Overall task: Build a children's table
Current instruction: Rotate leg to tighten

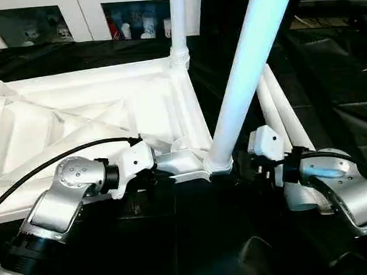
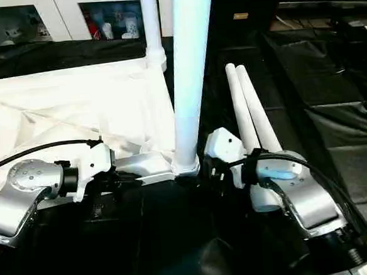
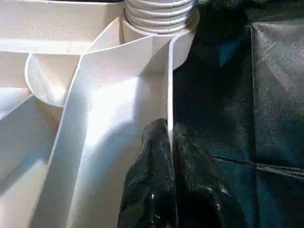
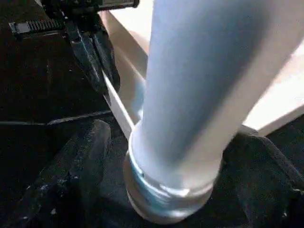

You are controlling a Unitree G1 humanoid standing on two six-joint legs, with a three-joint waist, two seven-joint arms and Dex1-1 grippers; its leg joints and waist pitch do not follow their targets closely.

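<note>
Silver forearms frame the bottom of the head view, and between them the tabletop (image 1: 93, 112) lies upside down on the black cloth (image 1: 330, 70), ribs and X-brace facing up. Left gripper (image 3: 168, 142) is pinched tight on the tabletop's thin near rim, one black finger (image 3: 152, 161) on each side of that wall, just along from the near corner socket. Right at that corner a leg (image 1: 248, 70) stands in its socket, leaning a little, its ringed collar seated at the base. Right gripper (image 4: 175, 156) straddles the foot of that leg with jaws spread wide, a finger (image 4: 80, 161) off to either side and daylight between pad and tube, so no grip there. Farther back, a second leg (image 1: 178, 18) rises upright from the far corner socket. Two more legs (image 2: 251, 107) lie side by side on the cloth just beyond the right wrist. Behind it all stands a white cabinet (image 1: 86, 12) with glass doors.
</note>
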